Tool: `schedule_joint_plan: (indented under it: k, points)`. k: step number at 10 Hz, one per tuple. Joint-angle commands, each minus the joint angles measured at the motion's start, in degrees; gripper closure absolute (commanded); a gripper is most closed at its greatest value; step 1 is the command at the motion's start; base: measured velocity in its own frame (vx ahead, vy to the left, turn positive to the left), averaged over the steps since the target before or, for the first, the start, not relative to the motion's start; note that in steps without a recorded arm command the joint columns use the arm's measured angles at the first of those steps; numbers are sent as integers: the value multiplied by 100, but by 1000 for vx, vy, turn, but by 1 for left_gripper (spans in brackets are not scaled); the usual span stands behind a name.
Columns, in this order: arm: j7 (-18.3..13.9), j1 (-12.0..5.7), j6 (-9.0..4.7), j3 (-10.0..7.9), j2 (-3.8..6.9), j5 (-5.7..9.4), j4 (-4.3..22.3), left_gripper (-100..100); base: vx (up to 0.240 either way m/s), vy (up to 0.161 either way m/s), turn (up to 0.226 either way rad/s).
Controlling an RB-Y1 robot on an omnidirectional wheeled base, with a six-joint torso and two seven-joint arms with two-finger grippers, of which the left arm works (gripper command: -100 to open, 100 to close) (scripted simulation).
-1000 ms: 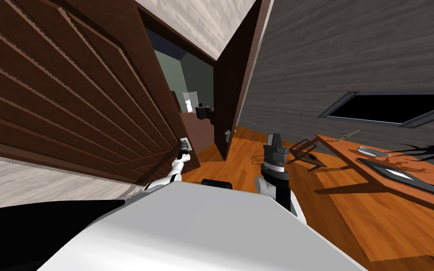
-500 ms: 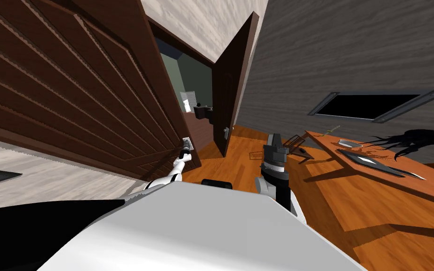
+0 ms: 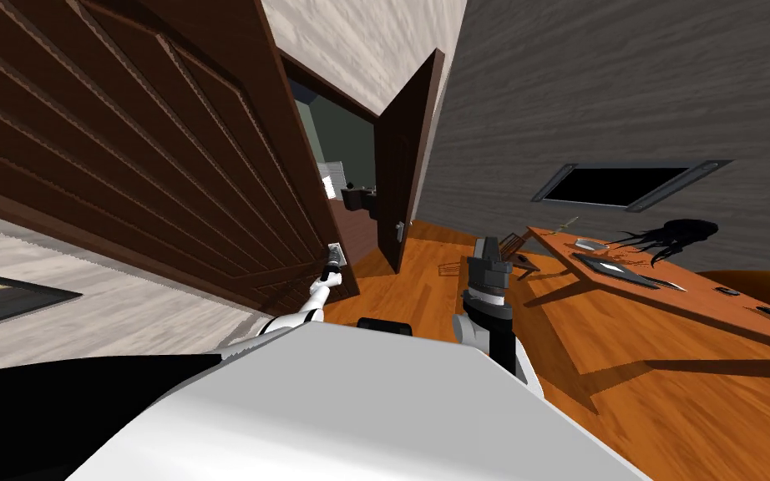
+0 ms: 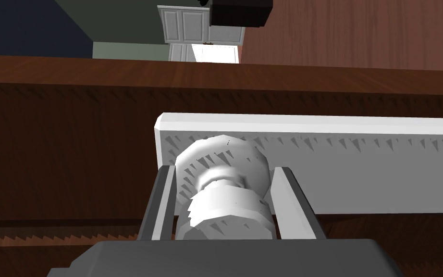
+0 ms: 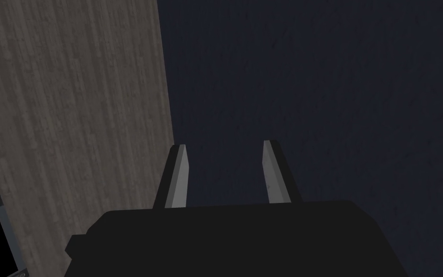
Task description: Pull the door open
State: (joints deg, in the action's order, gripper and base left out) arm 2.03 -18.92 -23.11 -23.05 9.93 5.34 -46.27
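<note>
Step in hand: drawing the door leaf toward me by its knob.

- The pull should follow the leaf's arc about its hinges, not a straight line. I would let the wrist turn with the leaf so the knob sits square between the blades.
- The grip sits on a rounded shape with a narrower neck behind it. A sideways tug would probably slide the blades off, so the force is best sent along the gripper's own axis, slowly.
- My body stands close to the leaf, so I judge the base has to back away to give it room to swing.

Left gripper: closed onto the white door knob, one blade pressing each flank and the knob's face up against the dark gripper body. Behind the knob lies its long white back plate, fixed to the dark brown panelled door. The head view puts this gripper at the door's free edge, on my left side. Past that edge a green-walled room with a white cabinet shows, so the leaf looks partly open.

Right gripper: blades apart by a narrow gap, nothing between them, touching nothing. It is raised in front of my chest, well apart from the door, with the wooden table off to its right.
</note>
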Motion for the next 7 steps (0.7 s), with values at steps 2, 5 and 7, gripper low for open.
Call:
schedule_joint_plan:
  k: [2,5,7]
  points:
    - [-57,17,5,90,3,-16,18,100,-133,14,-65]
    - [-166,27,-4,232,51,-37,16,100,-194,38,-86]
    - [-270,37,-13,367,97,-57,14,100,-201,36,-108]
